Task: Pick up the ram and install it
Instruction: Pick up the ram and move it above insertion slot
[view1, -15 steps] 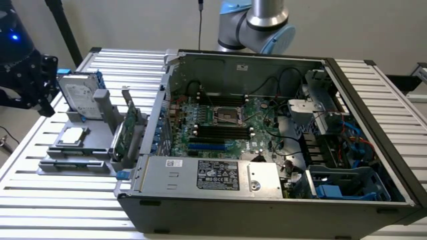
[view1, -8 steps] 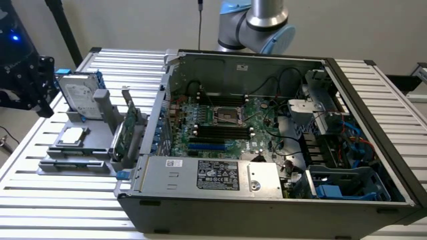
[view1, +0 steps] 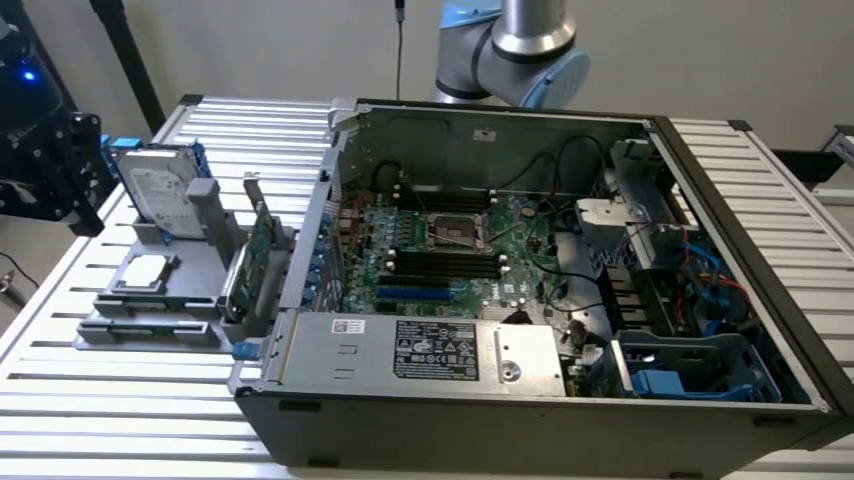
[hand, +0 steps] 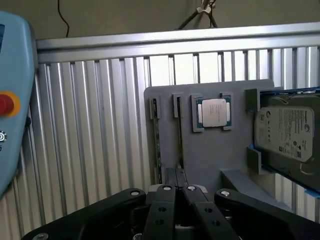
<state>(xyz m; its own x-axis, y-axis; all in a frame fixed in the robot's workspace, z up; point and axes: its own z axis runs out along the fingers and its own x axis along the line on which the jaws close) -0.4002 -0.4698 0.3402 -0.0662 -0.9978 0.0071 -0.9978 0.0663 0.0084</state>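
The gripper (hand: 176, 181), shut and apparently empty, hovers well above the ram (hand: 179, 135), which looks light, stiff and fragile, so best pinched across its thin top edge.

Soft even light glares on the slatted table (hand: 100, 125); the computer case (view1: 467, 135) sits shaded.

Ribbed matt metal table (hand: 100, 130), matt grey plastic holder (hand: 212, 155), smooth black end effector (hand: 176, 179)

The gripper (hand: 175, 176), jaws pressed together, faces a gray holder (hand: 210, 155) carrying the ram (hand: 179, 135), a second strip (hand: 157, 145), a processor (hand: 214, 112) and a hard drive (hand: 285, 130).
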